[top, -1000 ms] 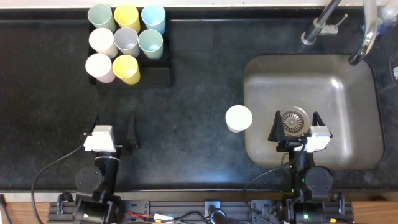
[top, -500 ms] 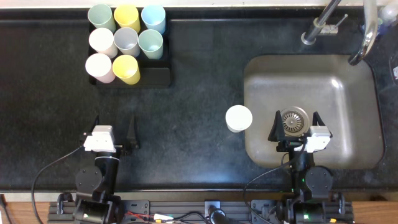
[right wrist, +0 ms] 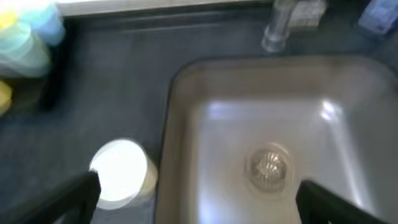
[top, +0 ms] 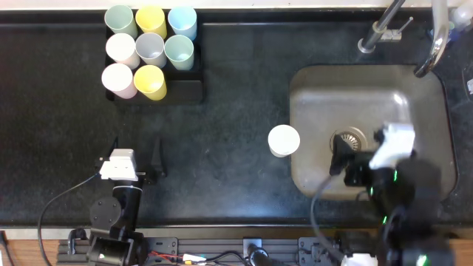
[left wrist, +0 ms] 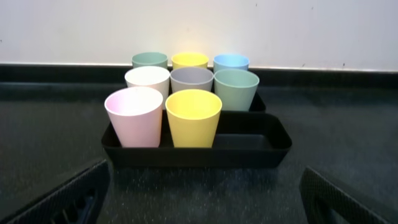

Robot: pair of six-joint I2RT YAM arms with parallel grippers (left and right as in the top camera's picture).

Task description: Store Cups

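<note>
Dark speckled surface (top: 236,111), seen from above, carried a black tray (top: 188,90) holding eight pastel cups (top: 151,49) toward its far left, while a lone white cup (top: 284,140) stood just beside the steel sink (top: 414,96). From the left wrist, the left tool (left wrist: 205,199) sat released, fingers spread, facing the tray. From the right wrist, the right tool (right wrist: 199,202) hung released over the sink's edge, the white cup close to one finger.

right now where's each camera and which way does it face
top: overhead, looking down at tray, white cup, sink; left arm, right arm at bottom
left wrist: low, facing tray; left gripper at bottom
right wrist: high, facing down at sink, white cup; right gripper at bottom
shared: white cup in top and right wrist
</note>
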